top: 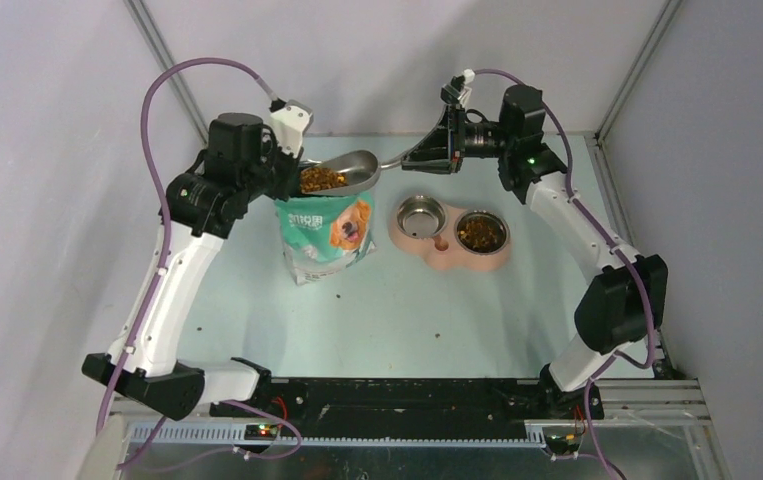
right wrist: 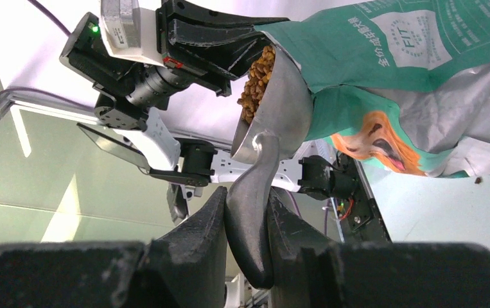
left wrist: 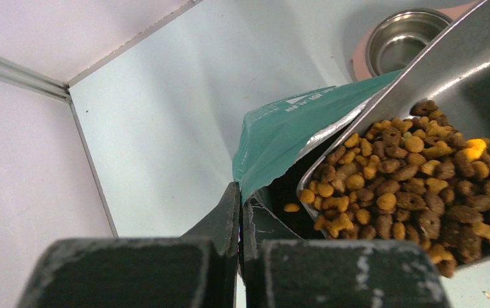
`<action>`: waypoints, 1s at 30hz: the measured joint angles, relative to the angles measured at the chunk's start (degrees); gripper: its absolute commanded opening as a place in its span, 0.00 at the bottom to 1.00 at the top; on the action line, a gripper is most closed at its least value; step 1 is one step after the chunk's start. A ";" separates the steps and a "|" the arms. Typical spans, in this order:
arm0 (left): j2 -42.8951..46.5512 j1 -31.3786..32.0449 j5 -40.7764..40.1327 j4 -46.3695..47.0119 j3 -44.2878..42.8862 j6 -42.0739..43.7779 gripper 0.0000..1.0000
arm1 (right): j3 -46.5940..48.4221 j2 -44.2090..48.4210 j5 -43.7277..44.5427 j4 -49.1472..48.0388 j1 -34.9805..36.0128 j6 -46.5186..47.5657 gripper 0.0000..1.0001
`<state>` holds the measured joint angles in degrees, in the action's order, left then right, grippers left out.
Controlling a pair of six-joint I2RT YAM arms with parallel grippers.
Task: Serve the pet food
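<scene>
The pet food (top: 322,178) fills a grey metal scoop (top: 349,168) held level over the open mouth of the teal bag (top: 329,232). My right gripper (right wrist: 247,200) is shut on the scoop's handle (right wrist: 250,218), and the kibble (right wrist: 258,80) is heaped at the scoop's far end. My left gripper (left wrist: 240,192) is shut on the bag's torn top edge (left wrist: 280,135), right beside the loaded scoop (left wrist: 409,186). More kibble lies in the right bowl (top: 481,233) of the pink double feeder (top: 444,255). Its left bowl (top: 420,215) holds nothing.
The feeder stands just right of the upright bag, below the right gripper (top: 427,152). A stray pellet (top: 338,296) lies on the table in front of the bag. Metal frame rails and white walls close in the back and sides.
</scene>
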<state>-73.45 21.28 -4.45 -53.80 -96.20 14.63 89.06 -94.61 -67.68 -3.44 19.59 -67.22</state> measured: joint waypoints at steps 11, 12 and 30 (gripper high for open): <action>-0.92 -1.22 -0.17 -0.22 -0.70 0.87 0.00 | -3.13 -1.11 -1.49 -14.86 -1.55 -10.25 0.00; -1.11 -1.25 -0.35 -0.37 -0.92 0.90 0.00 | -3.15 -1.18 -1.44 -16.11 -1.86 -10.88 0.00; -2.43 -2.29 -1.46 -0.79 -1.79 0.96 0.00 | -4.09 -1.18 -1.27 -26.18 -6.01 -17.29 0.00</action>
<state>-75.88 18.98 -5.91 -54.59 -98.00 15.59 84.97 -95.79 -68.95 -29.63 13.58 -84.51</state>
